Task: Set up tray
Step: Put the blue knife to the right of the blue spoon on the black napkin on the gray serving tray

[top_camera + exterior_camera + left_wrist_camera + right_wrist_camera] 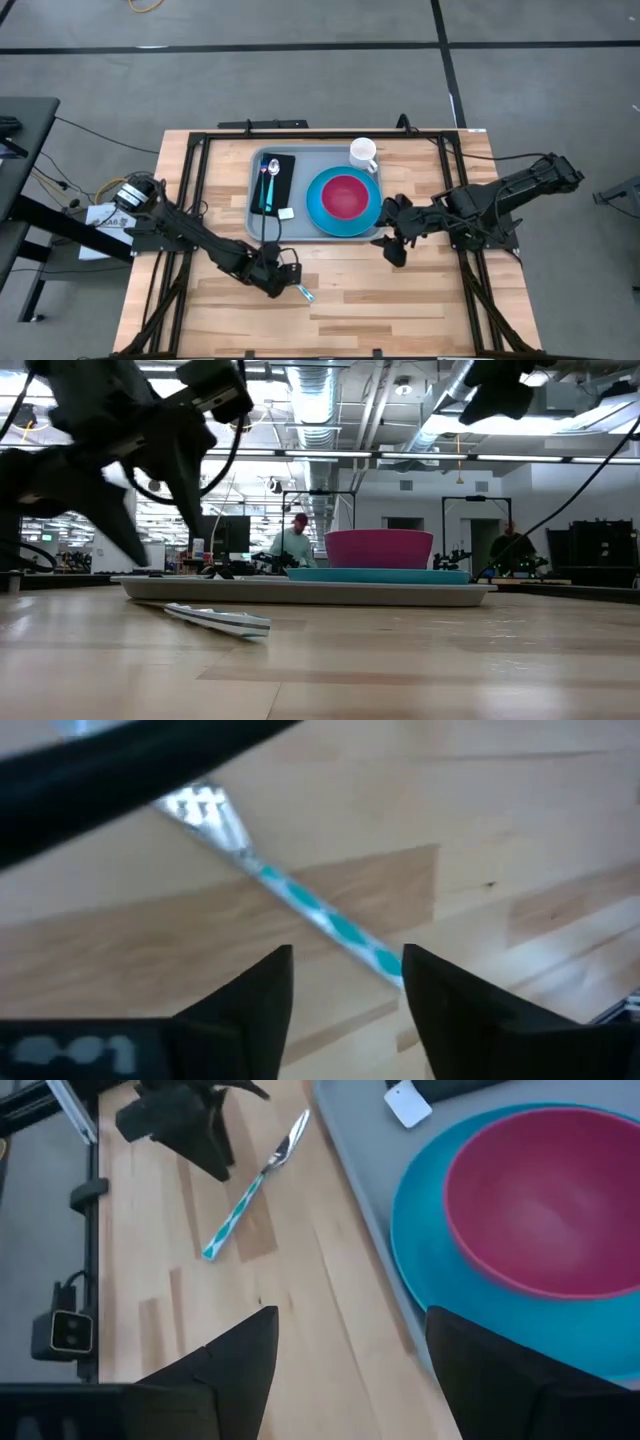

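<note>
The grey-blue tray (pixel 300 225) lies in the middle of the table. On it are a black napkin (pixel 282 185) with a spoon (pixel 271 172), a blue plate (pixel 322 212) holding a pink bowl (pixel 346 197), and a white mug (pixel 363 153). A fork with a teal handle (pixel 304 293) lies flat on the wood in front of the tray. My left gripper (pixel 345 985) hangs open just above the fork's handle end (pixel 375 958), clear of the table in the low view (pixel 150 500). My right gripper (pixel 350 1350) is open and raised off the tray's near right corner (pixel 395 245).
The fork (pixel 250 1185) lies a short way off the tray's near rim (pixel 350 1160). A small white tag (pixel 405 1102) lies on the tray beside the napkin. Black rails frame the table's sides. Bare wood runs along the near edge (pixel 400 310).
</note>
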Tool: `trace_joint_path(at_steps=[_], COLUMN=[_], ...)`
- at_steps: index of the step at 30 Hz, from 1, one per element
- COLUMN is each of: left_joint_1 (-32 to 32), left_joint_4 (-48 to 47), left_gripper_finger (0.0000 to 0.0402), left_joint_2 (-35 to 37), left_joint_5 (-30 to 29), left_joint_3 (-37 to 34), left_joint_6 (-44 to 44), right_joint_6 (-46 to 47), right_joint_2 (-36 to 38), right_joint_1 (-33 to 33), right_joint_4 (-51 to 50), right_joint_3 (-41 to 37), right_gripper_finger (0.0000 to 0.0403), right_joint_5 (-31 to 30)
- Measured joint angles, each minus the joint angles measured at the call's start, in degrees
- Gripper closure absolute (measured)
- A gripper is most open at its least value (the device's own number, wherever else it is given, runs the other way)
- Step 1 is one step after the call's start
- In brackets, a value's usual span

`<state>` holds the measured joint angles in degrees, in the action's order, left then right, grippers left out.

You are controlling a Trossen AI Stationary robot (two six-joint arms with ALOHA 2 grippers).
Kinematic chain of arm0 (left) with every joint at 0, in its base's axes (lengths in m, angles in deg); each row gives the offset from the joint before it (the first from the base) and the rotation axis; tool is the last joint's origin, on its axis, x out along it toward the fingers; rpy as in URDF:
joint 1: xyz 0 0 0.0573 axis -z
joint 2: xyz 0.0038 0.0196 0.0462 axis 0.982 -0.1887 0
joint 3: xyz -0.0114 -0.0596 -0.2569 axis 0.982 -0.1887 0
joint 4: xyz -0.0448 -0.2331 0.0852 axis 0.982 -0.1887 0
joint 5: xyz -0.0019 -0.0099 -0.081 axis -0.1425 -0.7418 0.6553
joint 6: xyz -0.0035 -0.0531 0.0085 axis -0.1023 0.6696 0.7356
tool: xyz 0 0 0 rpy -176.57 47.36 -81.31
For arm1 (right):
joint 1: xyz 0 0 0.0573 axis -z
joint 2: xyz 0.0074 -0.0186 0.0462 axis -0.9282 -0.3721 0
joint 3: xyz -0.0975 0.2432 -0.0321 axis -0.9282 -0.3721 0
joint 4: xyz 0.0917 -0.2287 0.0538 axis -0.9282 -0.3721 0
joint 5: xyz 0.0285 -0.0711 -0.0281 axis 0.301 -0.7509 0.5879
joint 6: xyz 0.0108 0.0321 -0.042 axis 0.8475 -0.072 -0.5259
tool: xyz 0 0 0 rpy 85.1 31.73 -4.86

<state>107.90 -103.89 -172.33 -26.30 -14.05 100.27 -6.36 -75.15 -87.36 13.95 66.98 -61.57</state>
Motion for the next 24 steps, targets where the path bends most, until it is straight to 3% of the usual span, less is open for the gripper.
trace_joint_path(at_steps=[5, 11, 20, 24], left_joint_1=[1.42, 1.64, 1.49, 0.32], left_joint_4=[-0.91, -0.80, -0.09, -3.48], left_gripper_finger=[0.0205, 0.0204, 0.0203, 0.0204], left_joint_2=[-0.04, -0.11, -0.12, -0.13], left_joint_5=[0.62, -0.74, -3.64, -2.34], left_joint_3=[0.00, 0.00, 0.19, 2.13], left_joint_6=[4.74, 7.83, 19.75, 20.25], right_joint_6=[-1.03, -0.59, -1.78, -4.05], right_joint_2=[0.06, 0.06, 0.87, 0.85], right_joint_1=[0.50, 0.55, 1.08, 2.06], right_joint_4=[-3.42, -4.67, -7.73, -7.75], right_joint_3=[0.02, 0.02, 0.04, 0.04], right_gripper_finger=[0.0159, 0.0159, 0.0159, 0.0159], right_joint_5=[-0.13, -0.17, -0.20, -0.22])
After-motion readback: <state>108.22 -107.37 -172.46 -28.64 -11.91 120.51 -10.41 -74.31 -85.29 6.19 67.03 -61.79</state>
